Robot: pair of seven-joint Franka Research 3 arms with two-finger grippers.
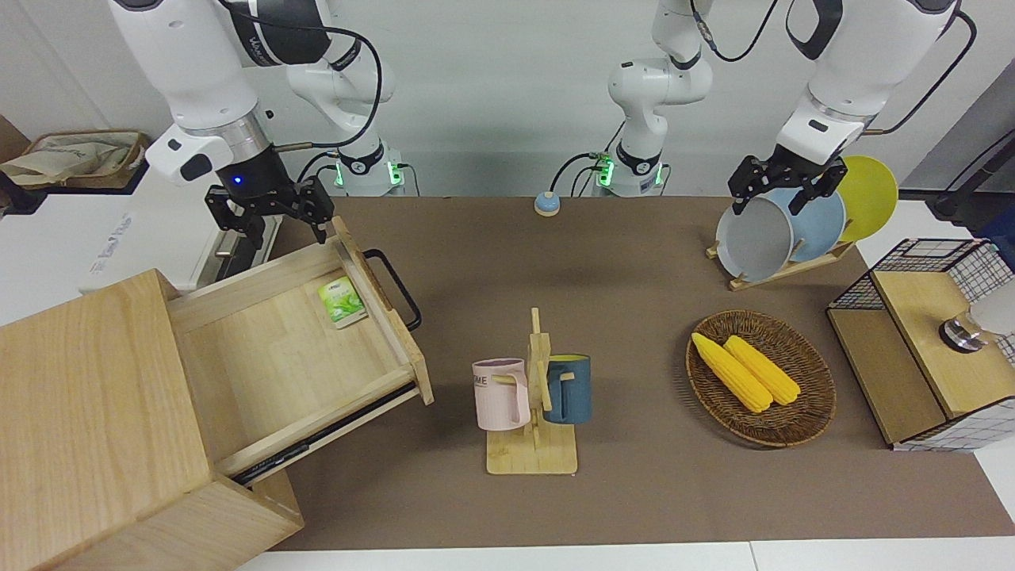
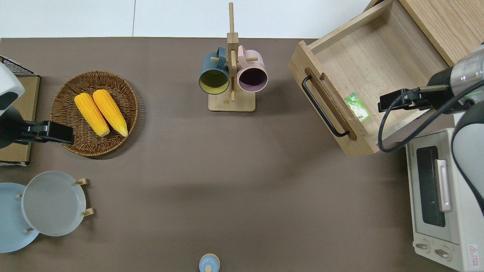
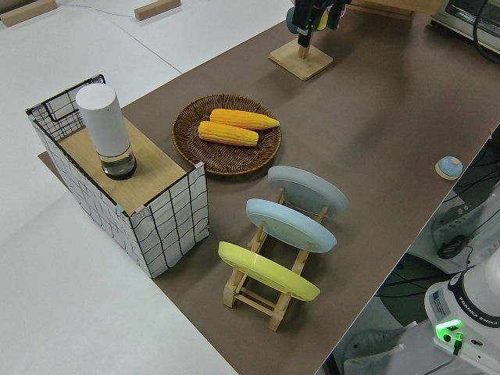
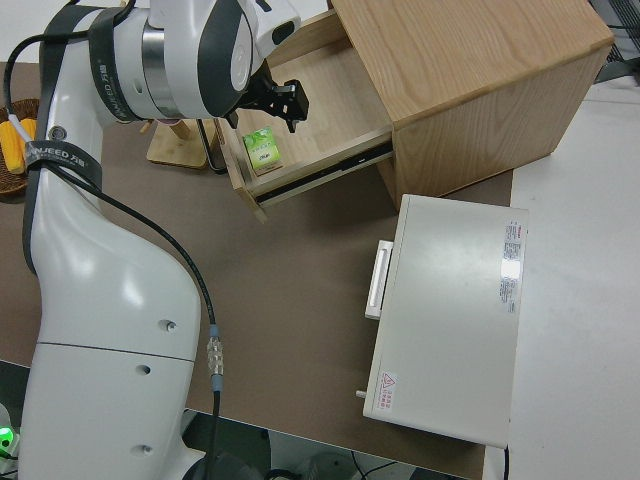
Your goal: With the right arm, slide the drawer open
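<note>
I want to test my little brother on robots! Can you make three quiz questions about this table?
1. True or false: the drawer is pulled out of the cabinet.
2. What lies in the drawer? A) corn B) a small green packet C) a mug
3. How many corn cobs are in the wicker basket?

Key: 1 true. 2 B. 3 two.

Hint: the right pincer is open above the drawer's corner, holding nothing; the left arm is parked.
</note>
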